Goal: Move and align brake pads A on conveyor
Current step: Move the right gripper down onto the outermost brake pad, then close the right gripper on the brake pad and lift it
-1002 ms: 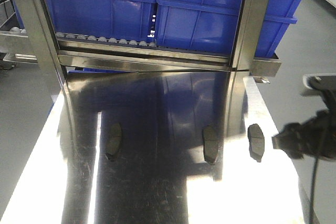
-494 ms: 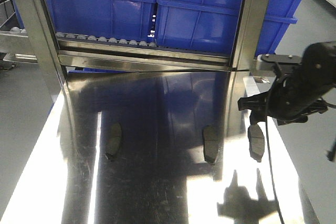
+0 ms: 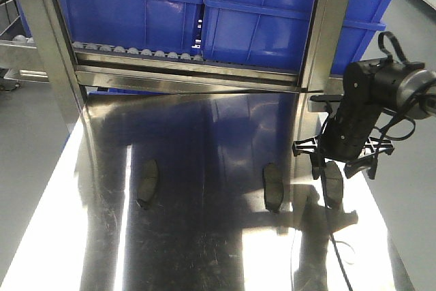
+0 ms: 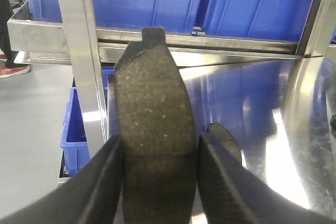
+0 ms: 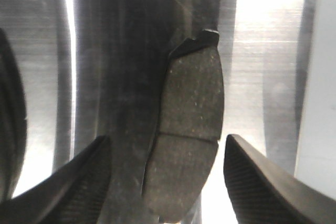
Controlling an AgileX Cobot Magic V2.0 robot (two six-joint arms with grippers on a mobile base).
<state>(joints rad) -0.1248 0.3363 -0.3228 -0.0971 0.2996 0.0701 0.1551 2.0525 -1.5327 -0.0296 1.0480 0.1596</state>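
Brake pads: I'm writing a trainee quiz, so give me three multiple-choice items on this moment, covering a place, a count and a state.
1. The right pad, between the right fingers, lies: A on the steel table; B in a crate; C on the floor.
2. Pads lying on the table, front view: A two; B three; C five.
3. The left fingers are: A open, empty; B shut on a fourth pad; C out of view.
Answers: 1 A, bare steel surrounds it. 2 B, left pad, middle pad and right pad. 3 B, both fingers press its edges.
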